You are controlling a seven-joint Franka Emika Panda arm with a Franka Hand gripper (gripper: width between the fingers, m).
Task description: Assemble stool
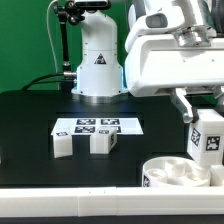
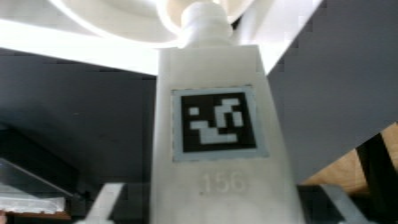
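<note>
**Pinching a leg block above the seat disc**

Beginning at the exterior view's left, on the black bench: a first loose leg, white and chunky, resting on the surface. Just beside it toward the right, parted by a narrow gap, a second loose leg of the same kind. Right behind both, lying flat, the marker board, its near edge at the two legs; touching or merely close, cannot tell. Farther back, about mid-frame, the arm's white base, standing on the bench.

Moving on to the exterior view's right, low in the frame: the seat disc, round, white and ring-shaped, flat on the bench near the front edge, with a tag on its outer wall. Above its right part, the leg block, held upright, tagged face turned to the camera. Clamped from two sides by the end effector, pressed in against the block's upper end. Contact between block and disc: cannot tell from here.

From the wrist view: the same leg block filling the middle, tag square-on, raised digits beneath the tag too blurred to read. Beyond its far end, the curved white ring of the seat disc.
</note>
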